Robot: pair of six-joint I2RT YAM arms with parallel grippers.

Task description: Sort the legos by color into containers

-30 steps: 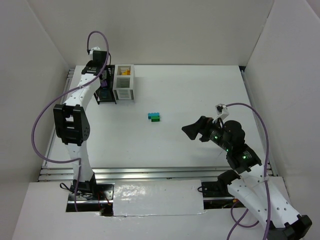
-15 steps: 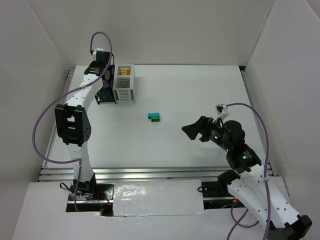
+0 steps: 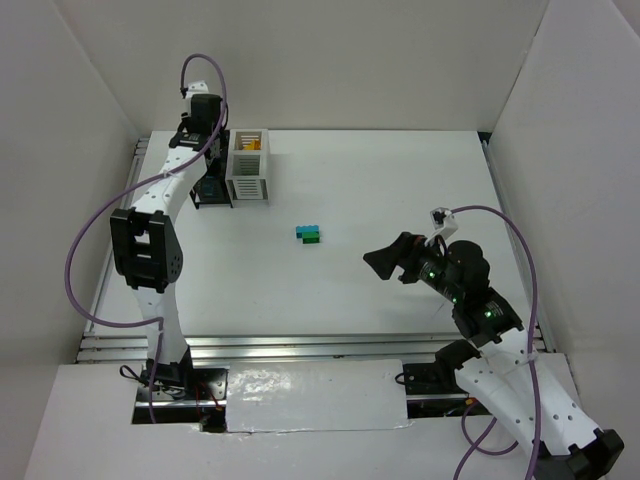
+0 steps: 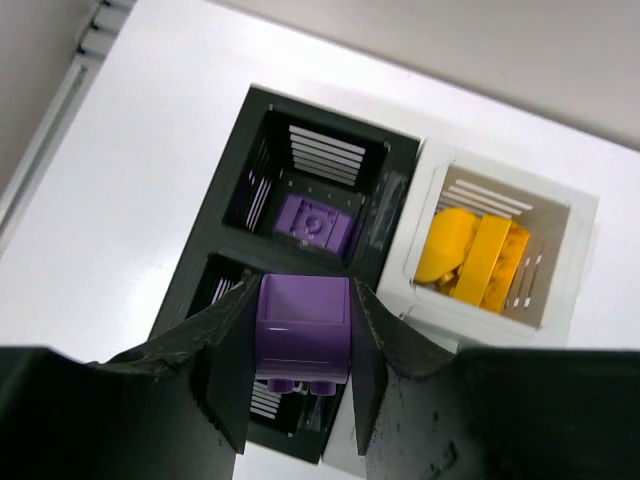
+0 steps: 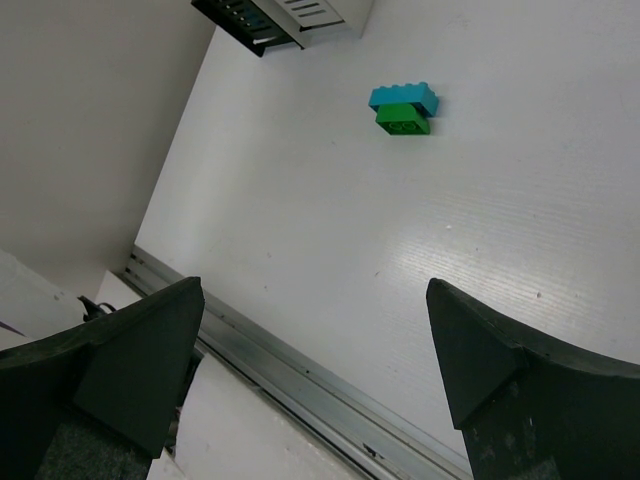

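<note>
Here, left gripper [image 4: 302,310] clamps a purple lego [image 4: 302,338] above the black bin [image 4: 205,250]

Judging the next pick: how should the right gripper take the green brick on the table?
Pinch the green brick across its free short ends, from straight above. The teal brick lies against one long side, so a finger there would likely catch it.
</note>
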